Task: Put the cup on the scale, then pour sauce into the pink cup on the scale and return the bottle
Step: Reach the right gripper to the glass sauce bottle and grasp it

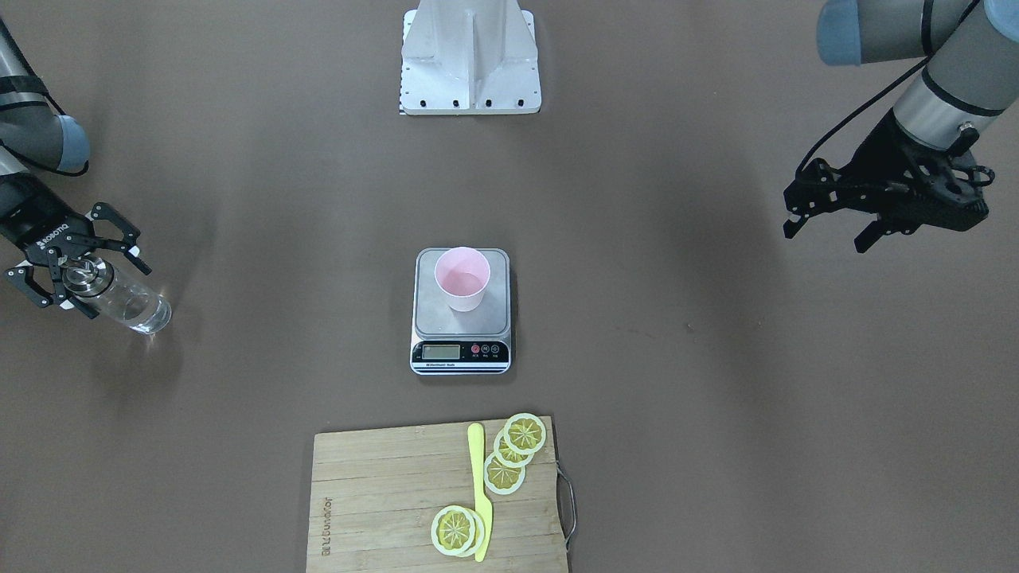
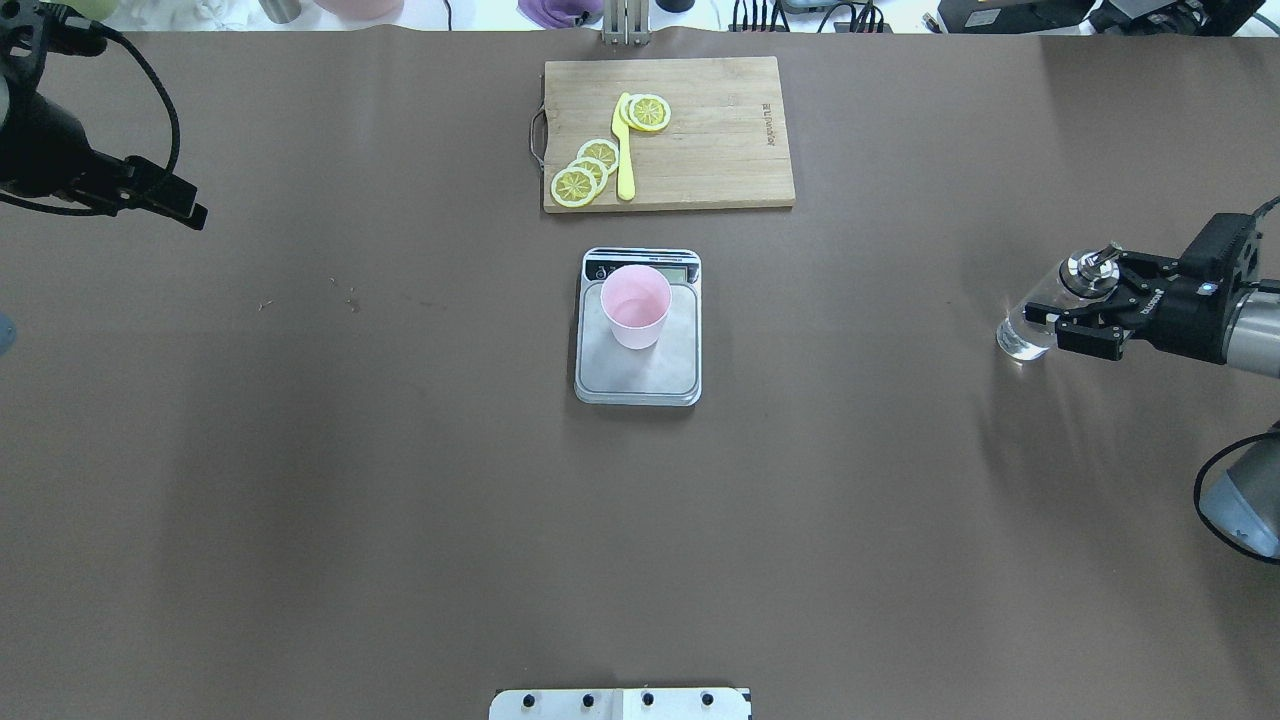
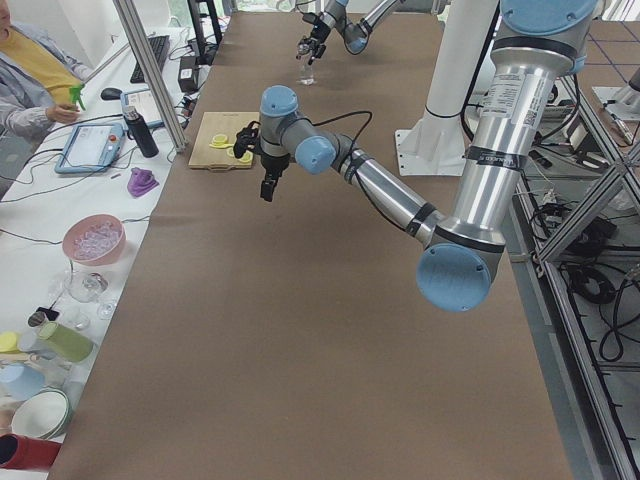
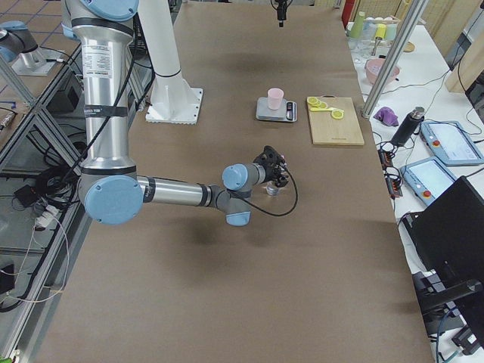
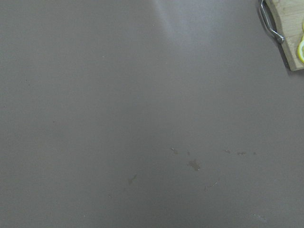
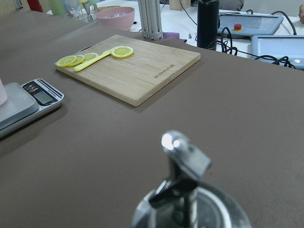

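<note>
Glass bottle (image 1: 131,302) stands well apart from the cup (image 1: 462,278) on the scale (image 1: 462,322). Your right gripper (image 1: 87,274) straddles it, jaws spread; left gripper (image 1: 828,227) gapes empty. Close off-centre and you could tip it.

Light falls from above, even and soft, so the table (image 2: 400,500) shows clearly in my fixed views. Wide, faint shadows lie toward its left and right edges; the scale (image 2: 640,372) has only a thin dark rim. Near the right edge the bottle (image 2: 1022,338) throws a small bright glint on the table. In my right wrist view its cap (image 6: 184,159) is very near and blurred, with a white glare spot, while the board (image 6: 142,71) behind is sharp. My left wrist view is dull, with one pale streak at top.
</note>
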`<control>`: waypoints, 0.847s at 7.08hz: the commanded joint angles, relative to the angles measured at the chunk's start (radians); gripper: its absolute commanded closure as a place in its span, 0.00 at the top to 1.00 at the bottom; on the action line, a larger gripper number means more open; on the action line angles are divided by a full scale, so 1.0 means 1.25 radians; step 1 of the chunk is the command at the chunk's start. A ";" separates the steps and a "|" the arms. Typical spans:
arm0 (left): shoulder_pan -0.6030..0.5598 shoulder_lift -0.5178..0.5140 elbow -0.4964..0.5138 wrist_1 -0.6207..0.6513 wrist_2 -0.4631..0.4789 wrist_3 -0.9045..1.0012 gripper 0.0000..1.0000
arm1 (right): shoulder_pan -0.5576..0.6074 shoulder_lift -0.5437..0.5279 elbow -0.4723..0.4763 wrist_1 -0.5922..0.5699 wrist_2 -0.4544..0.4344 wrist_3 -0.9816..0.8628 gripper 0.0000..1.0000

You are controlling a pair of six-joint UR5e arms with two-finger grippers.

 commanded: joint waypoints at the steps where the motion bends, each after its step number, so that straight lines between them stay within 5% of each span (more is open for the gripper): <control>1: 0.000 -0.001 0.000 0.000 -0.001 0.000 0.97 | -0.004 0.003 -0.009 0.000 -0.005 -0.034 0.90; 6: -0.001 -0.015 0.000 0.012 -0.001 -0.001 0.97 | -0.012 0.004 -0.023 0.000 -0.049 -0.083 0.90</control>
